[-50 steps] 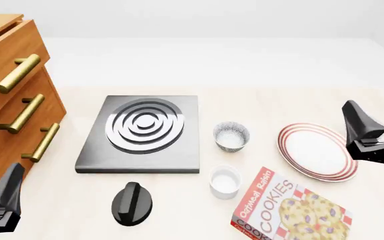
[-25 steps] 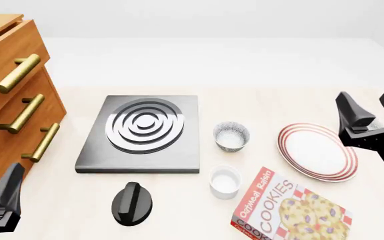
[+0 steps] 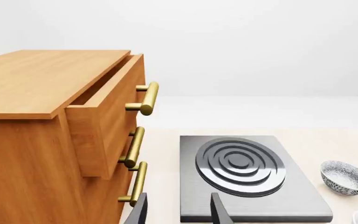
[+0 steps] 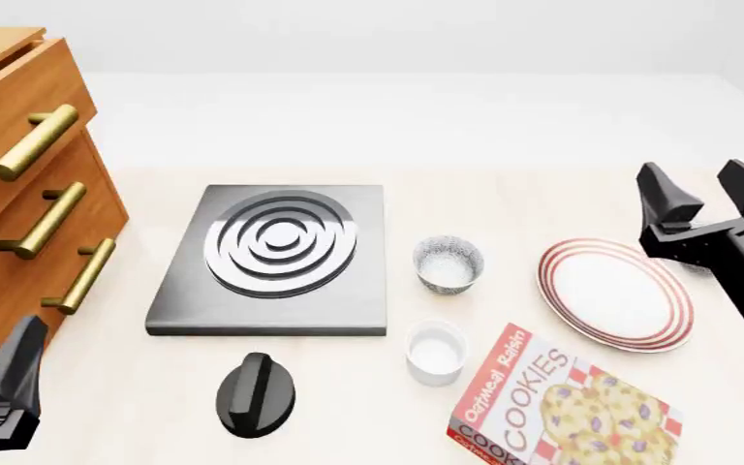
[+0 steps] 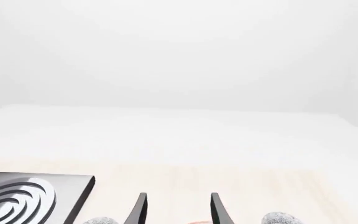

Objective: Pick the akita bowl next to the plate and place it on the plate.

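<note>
Right gripper (image 4: 705,196) moved up and away past plate (image 4: 615,294), fingers apart, empty; bowl (image 4: 449,263) untouched, approach pending.

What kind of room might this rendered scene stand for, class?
Probably a simulated kitchen counter: a stove burner plate with its knob, a red-ringed plate, and a cookie box.

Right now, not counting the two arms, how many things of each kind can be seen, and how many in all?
Speckled bowls: 2
White cup: 1
Red-ringed plate: 1
Cookie box: 1
Stove plate: 1
Black knob: 1
Drawer cabinet: 1
Total: 8
</note>
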Controlling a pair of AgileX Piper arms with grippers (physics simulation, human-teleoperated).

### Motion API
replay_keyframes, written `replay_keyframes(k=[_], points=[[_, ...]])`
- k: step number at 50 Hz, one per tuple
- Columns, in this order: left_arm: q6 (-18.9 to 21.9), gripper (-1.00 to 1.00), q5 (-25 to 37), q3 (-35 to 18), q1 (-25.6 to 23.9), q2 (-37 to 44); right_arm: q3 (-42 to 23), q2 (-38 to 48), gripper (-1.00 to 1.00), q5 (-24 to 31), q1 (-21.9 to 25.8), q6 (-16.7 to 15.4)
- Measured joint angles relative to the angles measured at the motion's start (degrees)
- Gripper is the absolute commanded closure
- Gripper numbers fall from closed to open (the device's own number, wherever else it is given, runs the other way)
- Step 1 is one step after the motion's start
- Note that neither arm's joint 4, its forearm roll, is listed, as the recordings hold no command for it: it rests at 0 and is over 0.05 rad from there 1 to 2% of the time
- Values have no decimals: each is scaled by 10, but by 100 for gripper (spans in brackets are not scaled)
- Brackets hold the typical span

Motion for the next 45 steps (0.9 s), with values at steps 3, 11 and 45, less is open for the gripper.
replay_keyframes(k=[3, 11, 45], points=[[0, -100, 0, 0, 0, 0, -5, 9, -100, -4, 0, -1], [0, -100, 0, 0, 0, 0, -19, 33, -100, -11, 0, -4], [0, -100, 0, 0, 0, 0, -71, 124, -100, -36, -17, -11]])
